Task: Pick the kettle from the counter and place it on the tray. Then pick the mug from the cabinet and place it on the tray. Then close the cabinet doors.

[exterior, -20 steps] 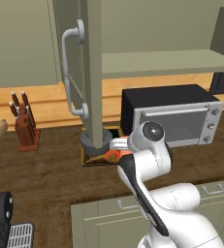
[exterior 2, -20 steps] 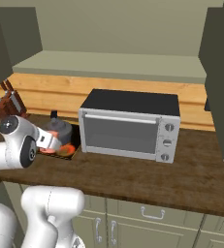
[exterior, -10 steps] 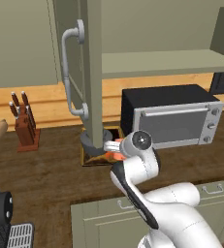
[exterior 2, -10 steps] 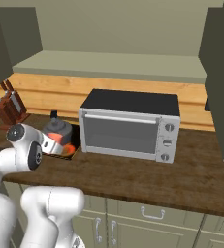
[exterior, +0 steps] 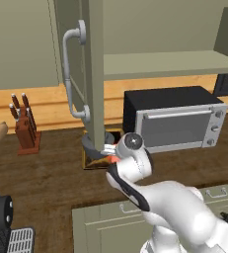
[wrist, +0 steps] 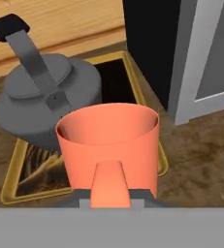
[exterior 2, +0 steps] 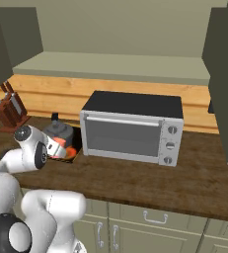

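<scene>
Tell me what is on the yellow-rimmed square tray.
The squat dark-grey metal kettle sits on the tray. The orange-red mug, held by the gripper, covers the tray's near corner.

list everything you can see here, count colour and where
kettle: 1, dark grey, sitting on the tray
tray: 1, yellow rim with near-black floor, on the counter left of the microwave
mug: 1, orange-red, held above the tray's near edge, beside the kettle
microwave: 1, black top with silver front, on the counter under the cabinet
knife block: 1, reddish-brown, on the counter at far left
counter: 1, dark brown wood grain, sage-green drawers below
cabinet: 1, sage-green, on the wall above, shelf bare
cabinet doors: 2, sage-green, both open
gripper: 1, white arm, jaws shut on the mug
</scene>
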